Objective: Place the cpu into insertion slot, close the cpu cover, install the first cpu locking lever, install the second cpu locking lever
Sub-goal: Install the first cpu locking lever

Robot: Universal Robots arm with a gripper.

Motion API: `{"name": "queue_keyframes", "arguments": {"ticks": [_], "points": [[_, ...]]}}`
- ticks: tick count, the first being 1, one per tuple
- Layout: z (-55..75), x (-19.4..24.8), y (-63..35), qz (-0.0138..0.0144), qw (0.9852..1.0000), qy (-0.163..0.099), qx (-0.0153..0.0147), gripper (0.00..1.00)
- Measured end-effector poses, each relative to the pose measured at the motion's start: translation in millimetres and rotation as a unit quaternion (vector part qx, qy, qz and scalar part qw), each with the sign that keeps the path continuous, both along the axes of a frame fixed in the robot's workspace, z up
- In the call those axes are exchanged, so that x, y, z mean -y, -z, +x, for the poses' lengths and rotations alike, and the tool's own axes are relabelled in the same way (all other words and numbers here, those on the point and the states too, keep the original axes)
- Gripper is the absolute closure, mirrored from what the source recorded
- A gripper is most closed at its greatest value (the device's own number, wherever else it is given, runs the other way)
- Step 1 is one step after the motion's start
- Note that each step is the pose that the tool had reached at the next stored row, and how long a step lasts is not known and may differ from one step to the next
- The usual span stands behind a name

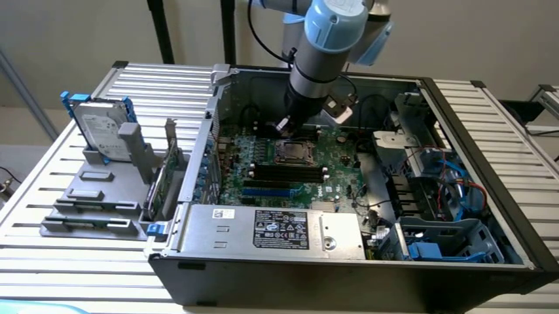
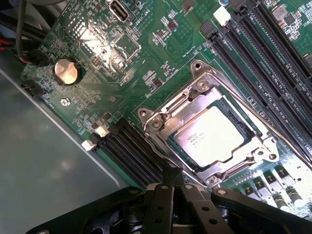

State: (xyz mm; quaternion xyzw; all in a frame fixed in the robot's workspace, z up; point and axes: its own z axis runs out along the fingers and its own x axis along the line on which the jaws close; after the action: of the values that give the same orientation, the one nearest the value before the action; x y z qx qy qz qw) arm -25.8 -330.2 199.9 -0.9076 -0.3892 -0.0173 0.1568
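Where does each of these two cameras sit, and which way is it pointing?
Exterior view: off the arm, above and outside the open case, looking down into it; the arm shows reaching down to the motherboard.
Wrist view: on the arm's wrist, looking closely down on the motherboard; the shut pincer shows close by the cover.
Shared: both see the motherboard and the cpu in its socket.

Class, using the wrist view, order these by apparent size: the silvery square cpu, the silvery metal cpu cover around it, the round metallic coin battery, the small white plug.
Largest to smallest:
1. cpu cover
2. cpu
3. coin battery
4. white plug
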Motion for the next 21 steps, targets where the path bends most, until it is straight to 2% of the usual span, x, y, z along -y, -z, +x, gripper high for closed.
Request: {"name": "queue_keyframes", "arguments": {"ticks": [8,21], "points": [[2.6,1.9,-0.1,-0.0001,1.0000,0.000,-0.0034,0.89],[2.1,1.6,-0.1,-0.0001,1.0000,0.000,-0.0035,0.89]]}}
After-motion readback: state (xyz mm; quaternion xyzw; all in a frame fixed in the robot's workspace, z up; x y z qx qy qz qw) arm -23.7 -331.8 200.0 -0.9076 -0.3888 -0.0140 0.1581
